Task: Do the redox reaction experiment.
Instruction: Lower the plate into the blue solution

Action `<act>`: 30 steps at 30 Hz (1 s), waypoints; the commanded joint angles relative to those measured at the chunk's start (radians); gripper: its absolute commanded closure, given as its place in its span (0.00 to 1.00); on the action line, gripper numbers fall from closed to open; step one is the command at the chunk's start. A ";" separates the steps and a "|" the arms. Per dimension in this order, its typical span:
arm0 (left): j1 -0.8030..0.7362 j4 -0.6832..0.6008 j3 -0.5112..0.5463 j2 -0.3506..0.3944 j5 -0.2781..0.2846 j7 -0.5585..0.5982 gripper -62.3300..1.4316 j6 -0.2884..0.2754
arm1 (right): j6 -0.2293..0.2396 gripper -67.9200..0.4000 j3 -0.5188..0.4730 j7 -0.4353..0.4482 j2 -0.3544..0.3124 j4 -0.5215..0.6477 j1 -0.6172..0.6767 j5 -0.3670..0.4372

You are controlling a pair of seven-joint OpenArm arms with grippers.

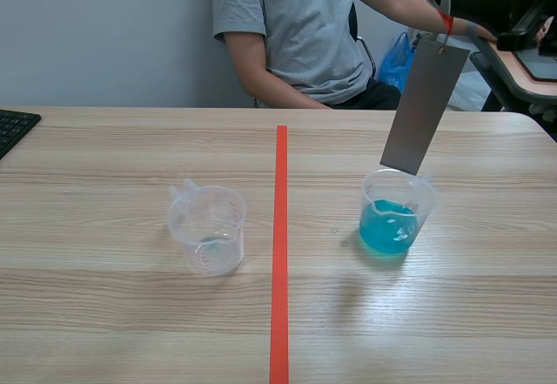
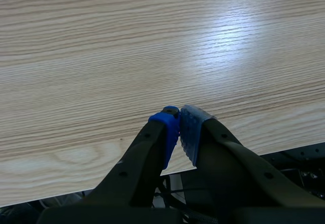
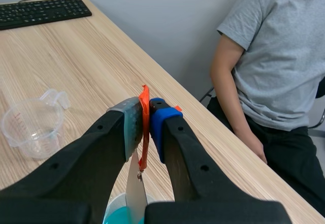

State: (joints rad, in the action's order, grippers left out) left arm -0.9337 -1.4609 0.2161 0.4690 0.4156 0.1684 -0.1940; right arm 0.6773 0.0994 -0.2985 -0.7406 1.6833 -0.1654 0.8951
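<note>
We see the right arm raised, coming in high at the far right side. Its pincer (image 3: 145, 115) is clenched on an orange tab (image 3: 144, 132), and a grey metal plate (image 1: 424, 110) hangs from this tab. The plate is tilted, upper end toward the arm. Its lower edge is at the rim of the cup w/ blue liquid (image 1: 396, 212), above the liquid; we cannot tell if it touches the rim.

The left pincer (image 2: 179, 120) is clenched on nothing, blue pads pressed together. It hangs low over bare wood of the table (image 1: 104, 158), just beside the table's near edge.

The 2nd cup (image 1: 207, 229), clear plastic w/ a spout, stands left of the red line (image 1: 280, 253). The blue cup stands right of it. The two cups are well apart, the line between them. A keyboard (image 1: 13, 127) lies at the far left corner. A person (image 1: 296, 27) sits across the table, behind the far edge, near the raised arm.
</note>
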 commanded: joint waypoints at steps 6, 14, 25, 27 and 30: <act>-0.002 -0.005 -0.003 0.005 0.006 0.014 0.90 -0.002 | 0.005 0.98 -0.021 0.016 0.025 -0.027 -0.012 -0.024; -0.002 -0.005 -0.003 0.005 0.006 0.014 0.90 -0.003 | 0.029 0.98 -0.019 0.035 0.062 -0.061 -0.012 -0.086; -0.002 -0.005 -0.003 0.006 0.006 0.014 0.90 -0.003 | 0.031 0.98 0.047 0.160 0.087 -0.171 -0.012 -0.191; -0.002 -0.005 -0.003 0.006 0.006 0.014 0.90 -0.003 | 0.031 0.98 0.061 0.190 0.087 -0.194 -0.012 -0.208; -0.002 -0.005 -0.003 0.006 0.006 0.014 0.90 -0.003 | 0.030 0.98 0.076 0.239 0.088 -0.225 -0.012 -0.246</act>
State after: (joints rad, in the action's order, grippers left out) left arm -0.9333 -1.4609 0.2161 0.4690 0.4156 0.1684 -0.1940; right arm 0.7116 0.1810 -0.0837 -0.6422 1.4528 -0.1650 0.6441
